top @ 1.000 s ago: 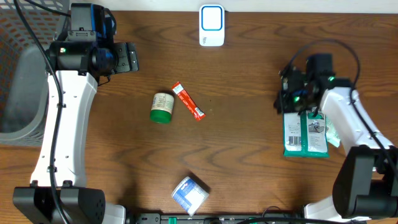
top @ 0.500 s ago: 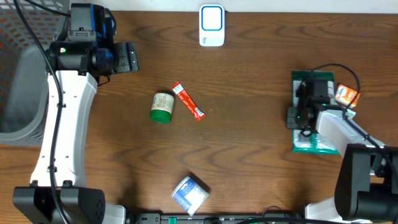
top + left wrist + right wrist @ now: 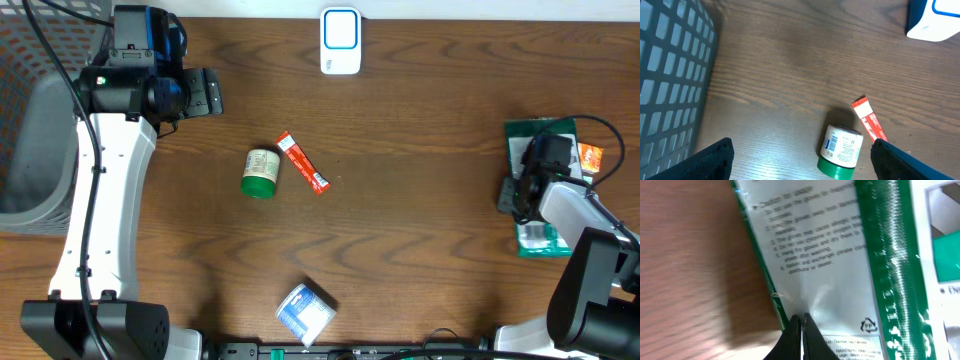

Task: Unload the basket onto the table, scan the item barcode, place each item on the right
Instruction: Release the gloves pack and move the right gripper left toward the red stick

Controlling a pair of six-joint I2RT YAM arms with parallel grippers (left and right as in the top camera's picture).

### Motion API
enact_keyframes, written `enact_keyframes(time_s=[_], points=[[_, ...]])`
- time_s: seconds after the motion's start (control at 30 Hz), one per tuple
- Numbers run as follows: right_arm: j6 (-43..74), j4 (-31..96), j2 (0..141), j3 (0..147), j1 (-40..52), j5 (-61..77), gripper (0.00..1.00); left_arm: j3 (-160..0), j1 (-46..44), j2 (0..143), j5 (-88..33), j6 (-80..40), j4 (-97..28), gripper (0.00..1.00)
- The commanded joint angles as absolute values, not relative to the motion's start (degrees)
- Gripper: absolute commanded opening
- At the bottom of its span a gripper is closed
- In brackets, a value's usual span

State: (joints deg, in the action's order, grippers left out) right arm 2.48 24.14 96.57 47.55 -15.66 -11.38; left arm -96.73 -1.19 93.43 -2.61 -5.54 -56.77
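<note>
The item is a flat green and white pouch [image 3: 543, 130] with printed text, at the table's right edge. My right gripper [image 3: 514, 194] is over it, shut on the pouch. In the right wrist view the two dark fingers [image 3: 801, 332] pinch the pouch [image 3: 840, 255] near its lower left edge, above the wood. The white scanner [image 3: 340, 42] with a blue face stands at the back centre, far from the pouch. My left gripper [image 3: 206, 92] hangs open at the back left, holding nothing. Its fingertips [image 3: 715, 159] flank a stretch of table beside a jar.
A green-lidded jar [image 3: 261, 172] and a red stick packet [image 3: 302, 162] lie left of centre. A blue and white packet [image 3: 306, 312] sits near the front edge. An orange item [image 3: 591, 157] lies by the pouch. A grey basket [image 3: 30, 120] stands at the left.
My right gripper has carried the pouch rightwards to the table's right edge, turning it on the way. The left arm has not moved.
</note>
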Motion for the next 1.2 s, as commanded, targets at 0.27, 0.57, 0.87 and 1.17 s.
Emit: enact_keyframes(time_s=[0.27,0.57,0.87,1.17], points=[[-0.3,24.9,97.8,48.4,-17.6,-14.5,0.02,-96.6,-1.0,94.1,-1.9,-5.2,-56.9,0.88],[-0.3,37.1,97.8,63.9,-12.9,14.1,0.3,-96.6,-1.0,94.1,-1.9,-5.2,-56.9,0.88],[-0.3,36.3,97.8,69.3,2.2,26.6,0.51,-96.6,-1.0,94.1,-1.9,-5.2,-56.9,0.88],[-0.3,35.4,97.8,69.2,17.5,26.4,0.85,-96.6,-1.0,94.1,-1.9,-5.2,-56.9,0.88]])
